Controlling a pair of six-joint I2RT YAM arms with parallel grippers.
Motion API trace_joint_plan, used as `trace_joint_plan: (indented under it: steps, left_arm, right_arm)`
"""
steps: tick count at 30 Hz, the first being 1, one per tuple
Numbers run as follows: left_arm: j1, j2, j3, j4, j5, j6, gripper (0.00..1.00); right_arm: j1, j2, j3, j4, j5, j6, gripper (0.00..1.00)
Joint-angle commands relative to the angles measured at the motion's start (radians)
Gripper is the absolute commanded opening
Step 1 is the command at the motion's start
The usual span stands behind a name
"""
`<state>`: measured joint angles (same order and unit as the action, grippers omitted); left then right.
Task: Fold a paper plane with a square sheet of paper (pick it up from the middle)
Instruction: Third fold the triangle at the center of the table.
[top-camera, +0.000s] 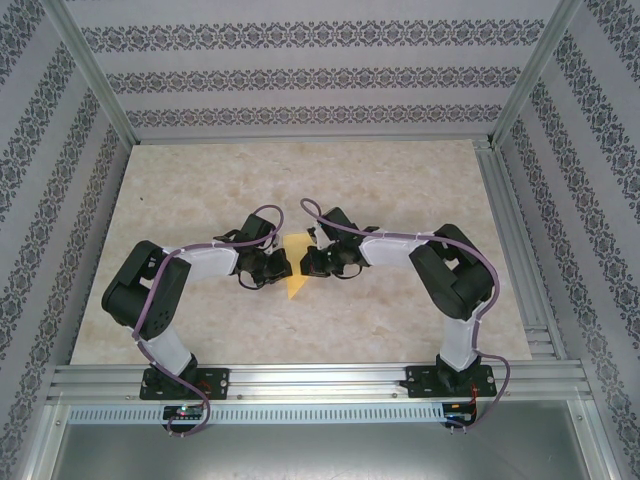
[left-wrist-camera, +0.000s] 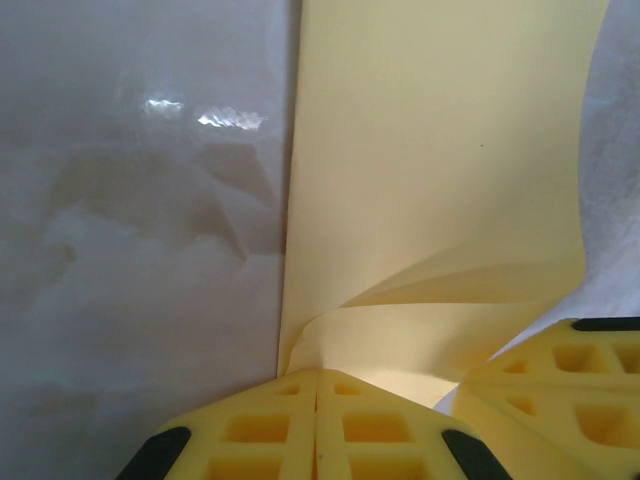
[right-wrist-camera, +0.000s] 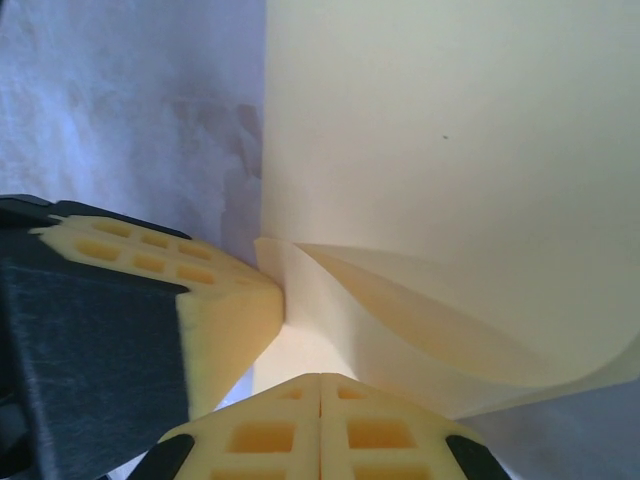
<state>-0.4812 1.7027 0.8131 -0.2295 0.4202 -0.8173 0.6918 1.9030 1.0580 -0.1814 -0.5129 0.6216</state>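
While the yellow sheet of paper (top-camera: 296, 282) lies partly folded in the middle of the tabletop (top-camera: 400, 190), one layer curls up. The left gripper (left-wrist-camera: 317, 395) has its jaws pressed together, pinching the paper's edge. Right beside it, the right gripper (right-wrist-camera: 320, 398) pinches the same paper, jaws squeezed tight.

The square sheet of paper (top-camera: 296, 272), plain yellow and partly folded, is lying near the middle of the table (top-camera: 400, 180), tapering to a point toward the near edge, one creased layer bulging upward.
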Motion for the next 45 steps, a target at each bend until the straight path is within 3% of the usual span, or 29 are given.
trace_joint_plan:
  steps: [1,16,25,31,45]
  left_arm:
    - [-0.008,0.057,-0.015,-0.084,-0.127,0.020,0.08]
    - [-0.008,-0.029,0.028,-0.080,-0.068,0.044,0.13]
    - [-0.053,-0.144,-0.083,0.015,0.012,-0.025,0.16]
    - [-0.095,-0.094,-0.096,0.018,-0.024,-0.044,0.14]
    - [-0.100,-0.069,-0.048,-0.123,-0.146,-0.004,0.13]
  right_arm:
    - [-0.003,0.029,0.022,0.001,0.017,-0.020,0.07]
    - [0.001,0.056,0.008,-0.013,0.046,0.031,0.05]
    - [0.035,0.048,-0.006,0.053,0.034,0.149,0.05]
    - [0.034,0.057,0.003,0.053,0.027,0.156,0.05]
    - [0.004,0.020,0.000,0.027,0.040,0.110,0.07]
